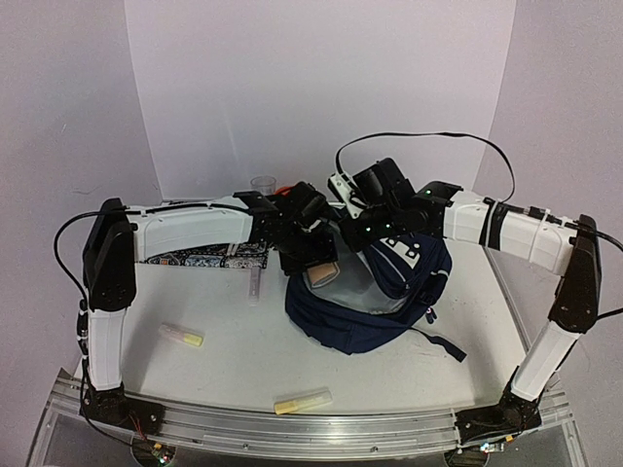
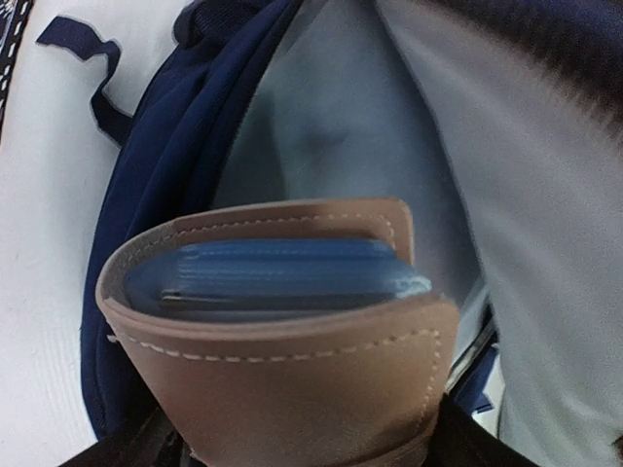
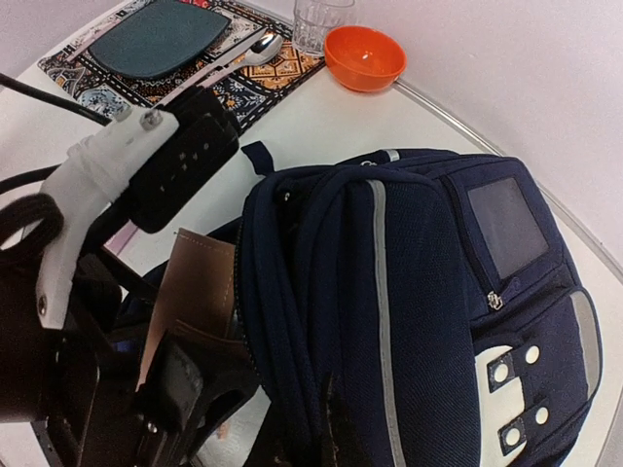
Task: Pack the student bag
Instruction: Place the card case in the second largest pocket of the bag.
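far-left tabletop (image 1: 234, 370): patterned placemat (image 3: 255, 92) carrying a flat dark teal piece (image 3: 156, 39), spoon (image 3: 258, 47) beside it | past its corner: clear glass (image 3: 321, 19), orange bowl (image 3: 365, 56) just beside | near side: yellow highlighter (image 1: 182, 336), second yellow highlighter (image 1: 303, 401), well apart

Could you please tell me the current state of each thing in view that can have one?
student bag, lying down, main compartment open.
leather case, held at the bag's mouth, blue book inside.
left gripper, closed on the leather case.
right gripper, shut on the bag's rim.
glass, upright, empty.
orange bowl, upright, empty.
left highlighter, lying flat, outside the bag.
near highlighter, lying flat, outside the bag.
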`<state>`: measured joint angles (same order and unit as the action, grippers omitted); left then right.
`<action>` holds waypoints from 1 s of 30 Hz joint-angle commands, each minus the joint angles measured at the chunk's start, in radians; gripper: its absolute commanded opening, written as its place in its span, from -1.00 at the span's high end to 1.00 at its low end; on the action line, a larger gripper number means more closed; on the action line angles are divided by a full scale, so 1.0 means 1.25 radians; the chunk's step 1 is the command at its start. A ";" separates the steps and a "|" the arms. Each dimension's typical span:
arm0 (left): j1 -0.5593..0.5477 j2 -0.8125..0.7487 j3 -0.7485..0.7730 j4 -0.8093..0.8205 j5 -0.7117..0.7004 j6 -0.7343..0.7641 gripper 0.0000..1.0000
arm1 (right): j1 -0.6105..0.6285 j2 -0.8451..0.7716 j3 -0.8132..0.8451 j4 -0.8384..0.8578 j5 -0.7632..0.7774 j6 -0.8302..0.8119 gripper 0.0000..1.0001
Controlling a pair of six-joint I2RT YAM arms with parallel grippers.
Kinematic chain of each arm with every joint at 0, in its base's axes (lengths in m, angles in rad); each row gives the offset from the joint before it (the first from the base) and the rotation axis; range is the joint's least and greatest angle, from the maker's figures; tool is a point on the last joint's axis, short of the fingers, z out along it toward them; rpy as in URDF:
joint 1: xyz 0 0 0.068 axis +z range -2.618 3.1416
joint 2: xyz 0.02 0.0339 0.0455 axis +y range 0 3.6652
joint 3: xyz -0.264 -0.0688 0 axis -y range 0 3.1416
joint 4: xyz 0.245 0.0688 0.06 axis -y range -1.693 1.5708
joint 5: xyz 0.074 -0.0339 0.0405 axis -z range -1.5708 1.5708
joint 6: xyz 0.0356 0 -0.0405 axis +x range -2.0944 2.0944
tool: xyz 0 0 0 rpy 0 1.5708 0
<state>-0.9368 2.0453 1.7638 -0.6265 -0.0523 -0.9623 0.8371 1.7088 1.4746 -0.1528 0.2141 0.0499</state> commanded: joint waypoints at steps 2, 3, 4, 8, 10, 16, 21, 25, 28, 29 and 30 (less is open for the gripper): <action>0.010 -0.034 -0.045 0.105 0.033 -0.063 -0.63 | 0.003 -0.052 0.043 0.038 -0.033 0.046 1.00; 0.011 -0.039 -0.059 0.112 0.038 -0.071 -0.65 | 0.004 -0.052 0.043 0.039 -0.034 0.048 1.00; 0.012 -0.045 -0.072 0.119 0.039 -0.080 -0.65 | 0.004 -0.052 0.043 0.039 -0.035 0.049 1.00; 0.014 -0.058 -0.116 0.143 0.092 -0.102 -0.66 | 0.004 -0.048 0.042 0.042 -0.038 0.050 1.00; 0.016 -0.063 -0.128 0.154 0.106 -0.110 -0.66 | 0.004 -0.046 0.043 0.043 -0.042 0.051 1.00; 0.016 -0.113 -0.151 0.179 0.107 -0.093 -0.84 | 0.004 -0.044 0.041 0.043 -0.052 0.054 1.00; 0.021 -0.160 -0.207 0.209 0.102 -0.110 -0.88 | 0.004 -0.045 0.039 0.043 -0.057 0.061 1.00; 0.032 -0.161 -0.263 0.248 0.134 -0.140 -0.64 | 0.004 -0.045 0.039 0.044 -0.066 0.067 1.00; 0.036 -0.143 -0.282 0.271 0.151 -0.146 -0.40 | 0.005 -0.046 0.039 0.046 -0.075 0.073 1.00; 0.037 -0.136 -0.282 0.276 0.153 -0.147 -0.34 | 0.005 -0.047 0.038 0.047 -0.080 0.074 1.00; 0.038 -0.128 -0.281 0.279 0.152 -0.145 -0.29 | 0.005 -0.047 0.038 0.047 -0.084 0.075 1.00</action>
<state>-0.8999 1.8688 1.4257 -0.3399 0.1108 -1.1263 0.8352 1.7088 1.4746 -0.1532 0.1658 0.1033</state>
